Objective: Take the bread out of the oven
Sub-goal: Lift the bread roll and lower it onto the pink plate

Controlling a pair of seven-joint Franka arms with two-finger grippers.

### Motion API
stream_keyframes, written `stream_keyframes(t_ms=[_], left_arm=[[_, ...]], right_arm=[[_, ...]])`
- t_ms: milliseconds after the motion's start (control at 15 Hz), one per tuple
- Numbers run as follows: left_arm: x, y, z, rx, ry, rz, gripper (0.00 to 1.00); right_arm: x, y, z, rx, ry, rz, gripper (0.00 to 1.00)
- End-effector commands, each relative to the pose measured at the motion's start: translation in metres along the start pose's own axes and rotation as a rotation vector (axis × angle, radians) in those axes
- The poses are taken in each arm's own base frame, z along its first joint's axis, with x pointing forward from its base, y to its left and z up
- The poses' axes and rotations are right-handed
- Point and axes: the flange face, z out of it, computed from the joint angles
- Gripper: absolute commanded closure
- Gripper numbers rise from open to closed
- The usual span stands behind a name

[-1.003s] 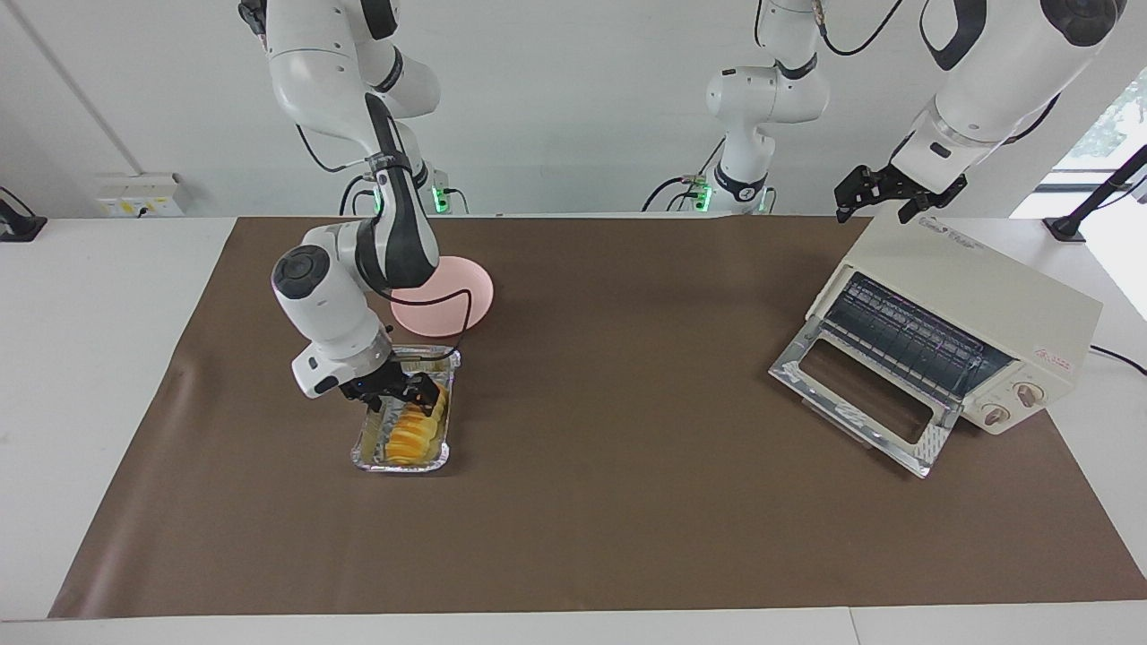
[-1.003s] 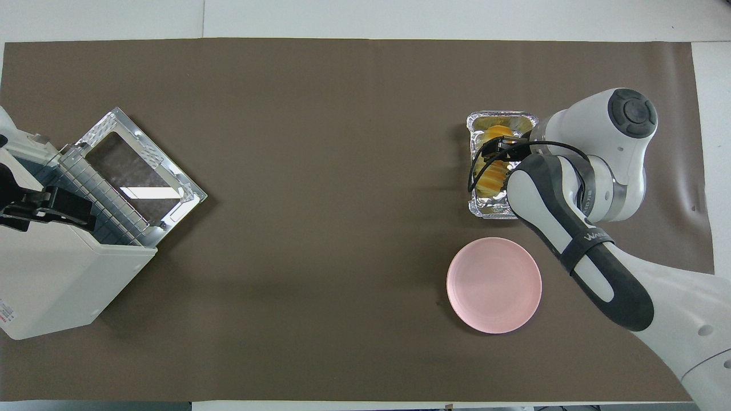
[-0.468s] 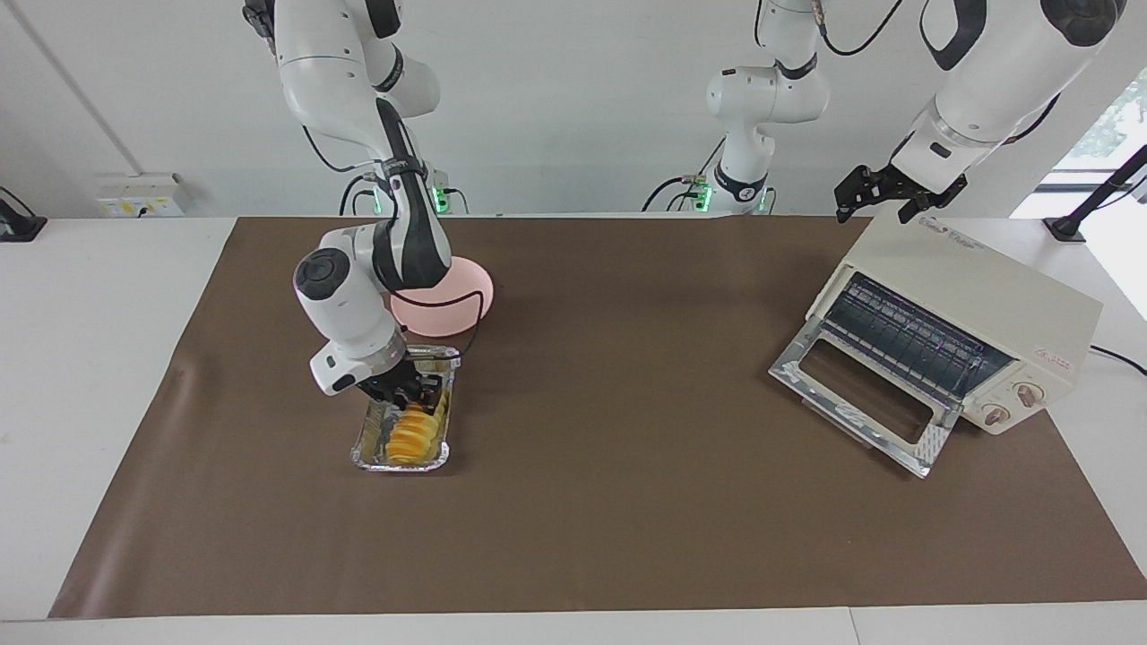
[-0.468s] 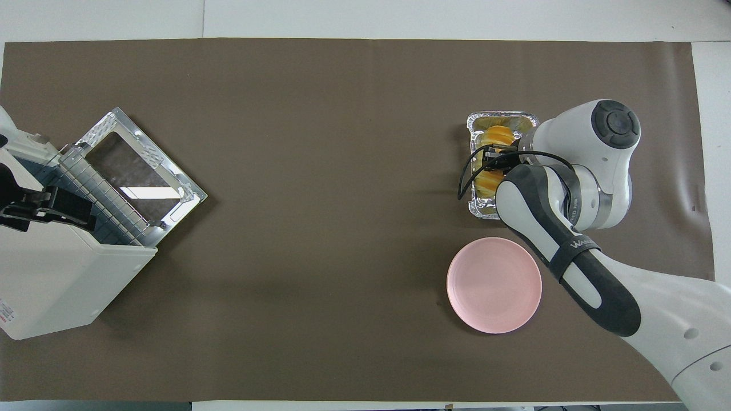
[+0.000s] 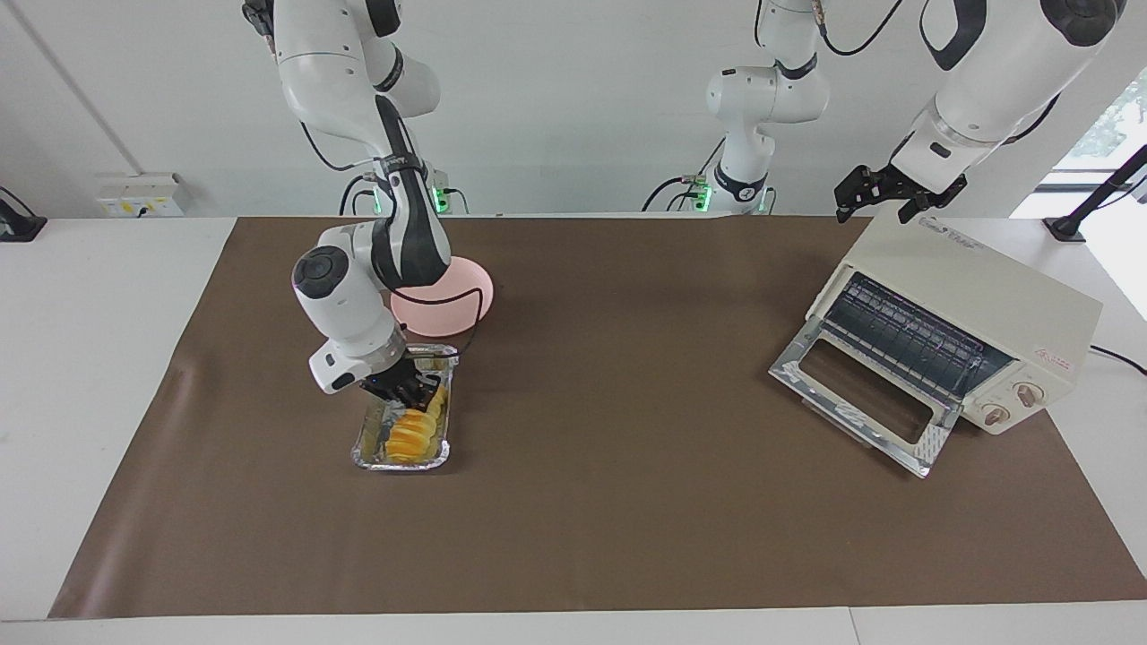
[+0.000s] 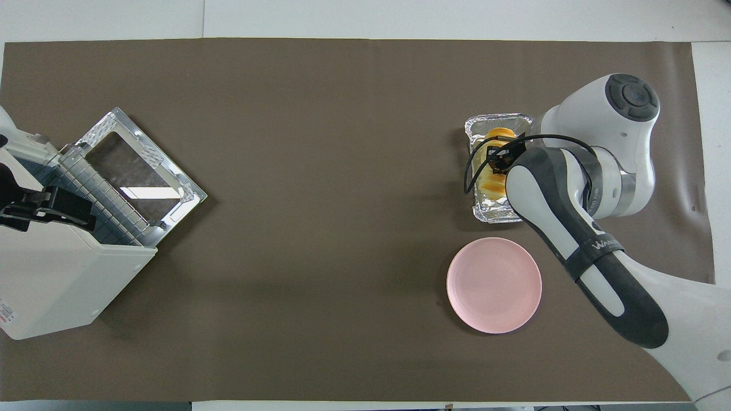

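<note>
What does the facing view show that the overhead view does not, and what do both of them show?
Only the facing view shows the two round knobs on the cream-white toaster oven.

Only the overhead view shows the whole round pink plate, uncovered.

Both show the bread in the crinkled silver foil tray, the plate beside it nearer to the robots, the oven door folded open, and the left gripper, open, over the oven.

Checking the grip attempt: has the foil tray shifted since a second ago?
Yes, slightly. The foil tray has tilted, its end nearer the plate swinging toward the right arm's end.
</note>
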Motion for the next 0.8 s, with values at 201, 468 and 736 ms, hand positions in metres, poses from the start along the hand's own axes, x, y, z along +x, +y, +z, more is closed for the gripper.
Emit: stream_keyframes(t_ms=[201,468,736], left_arm=[[-0.003,-0.001,-0.003,-0.009,0.002,0.002,0.00],[-0.003,-0.001,-0.003,-0.008,0.002,0.001,0.00],[-0.003,-0.001,-0.003,-0.008,0.002,0.001,0.00]], right_arm=[[-0.087,-0.011,-0.046,-0.057,-0.164,0.014,1.00],[-0.157,-0.003,-0.014,-0.102,-0.250,-0.018,1.00],[-0.195,0.017,0.015,-0.126,-0.319,-0.034,1.00]])
